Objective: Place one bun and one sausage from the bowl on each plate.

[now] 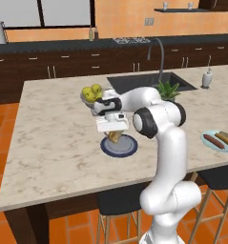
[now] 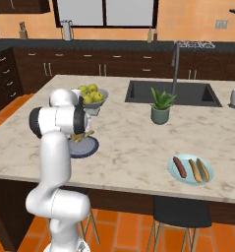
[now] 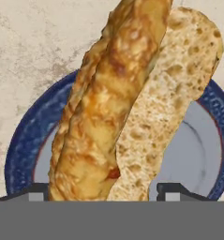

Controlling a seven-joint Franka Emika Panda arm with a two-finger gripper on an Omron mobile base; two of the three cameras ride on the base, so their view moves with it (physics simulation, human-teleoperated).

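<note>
My gripper (image 3: 103, 191) holds a bun (image 3: 132, 98) between wide-set jaws just above the navy plate (image 3: 24, 140), so I should lower it gently and release at the centre, leaving room for a sausage.

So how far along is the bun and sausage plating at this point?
One serving looks done: the pale blue plate holds a sausage beside a bun; the two oblong pieces beside the sausage are the halves of that one split bun. In hand: the gripper hangs over the navy plate with a second bun between its jaws. Left: release it there and add a sausage.
</note>
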